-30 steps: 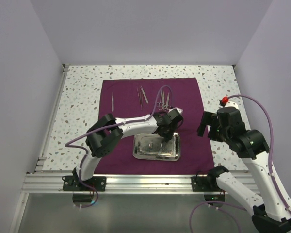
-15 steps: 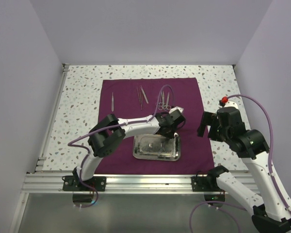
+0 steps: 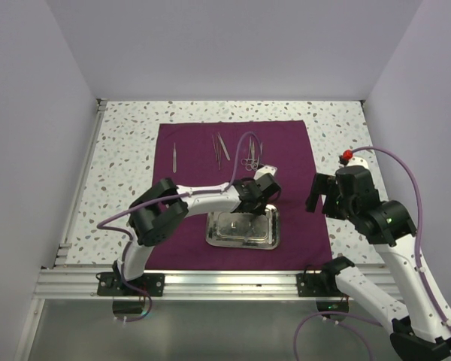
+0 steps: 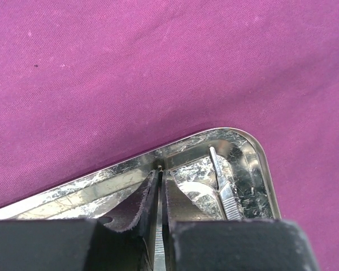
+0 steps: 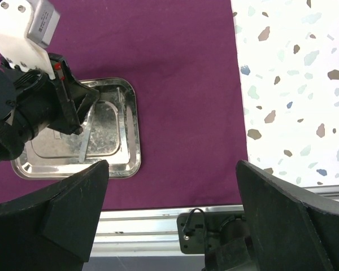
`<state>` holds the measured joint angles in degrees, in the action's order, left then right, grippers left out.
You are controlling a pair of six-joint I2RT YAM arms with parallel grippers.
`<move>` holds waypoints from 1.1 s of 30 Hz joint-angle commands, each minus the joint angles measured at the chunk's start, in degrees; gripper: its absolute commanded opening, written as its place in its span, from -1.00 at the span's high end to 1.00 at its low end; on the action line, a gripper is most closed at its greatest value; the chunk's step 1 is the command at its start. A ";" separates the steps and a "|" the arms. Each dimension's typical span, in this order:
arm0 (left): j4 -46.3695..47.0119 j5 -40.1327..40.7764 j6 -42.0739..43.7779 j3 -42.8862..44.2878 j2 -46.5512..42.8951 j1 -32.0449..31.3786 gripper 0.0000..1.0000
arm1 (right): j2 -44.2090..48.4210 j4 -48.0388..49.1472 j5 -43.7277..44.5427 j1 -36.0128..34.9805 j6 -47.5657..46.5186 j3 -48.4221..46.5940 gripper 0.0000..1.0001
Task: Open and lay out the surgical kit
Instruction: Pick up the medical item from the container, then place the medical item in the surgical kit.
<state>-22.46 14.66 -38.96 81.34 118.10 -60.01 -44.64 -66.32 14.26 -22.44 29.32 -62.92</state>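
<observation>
The dark maroon cloth (image 3: 286,150) lies spread flat on the table. The steel tray (image 3: 267,242) sits on its near part. My left gripper (image 3: 248,203) hangs over the tray's far edge, shut on a thin silver instrument with a ridged handle (image 4: 159,231). My left gripper (image 4: 160,173) points at the tray's rim (image 4: 214,134). A second ridged instrument (image 4: 225,192) lies in the tray. Tweezers (image 3: 174,155), a pair of thin instruments (image 3: 220,147) and ring-handled scissors (image 3: 252,156) lie on the far cloth. My right gripper (image 3: 319,194) is open and empty above the cloth's right edge.
The speckled tabletop (image 3: 128,158) surrounds the cloth. A metal rail (image 5: 158,220) runs along the near edge, with an arm mount (image 5: 214,240) bolted to it. White walls close in the left, back and right sides. The right wrist view shows the tray (image 5: 133,164) and my left gripper (image 5: 73,113).
My left gripper has lowered a little toward the tray and shifted slightly left toward its far edge, still shut on the thin instrument. The right arm has not moved.
</observation>
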 commanded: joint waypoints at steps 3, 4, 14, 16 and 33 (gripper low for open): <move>-6.90 -1.65 0.55 -6.02 5.91 0.07 0.94 | -0.88 1.37 1.03 0.02 -0.93 -0.01 -0.97; -6.72 -1.91 0.73 -5.93 6.26 0.07 1.00 | -0.97 1.37 0.94 0.02 -0.93 -0.19 -0.97; -16.10 -0.95 5.73 5.38 0.82 0.85 1.00 | -0.89 1.90 0.50 0.02 0.30 -0.10 -0.97; -17.70 -1.03 6.18 7.16 -1.64 1.56 1.00 | -0.97 2.34 0.33 0.11 0.47 -0.02 -0.97; -17.28 -1.03 18.47 7.70 -13.25 27.82 1.00 | -4.49 4.63 0.06 0.02 -0.23 -2.56 -0.97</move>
<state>-42.44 13.45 -25.78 90.87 105.69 -37.71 -48.86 -63.61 14.02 -22.44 29.54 -63.02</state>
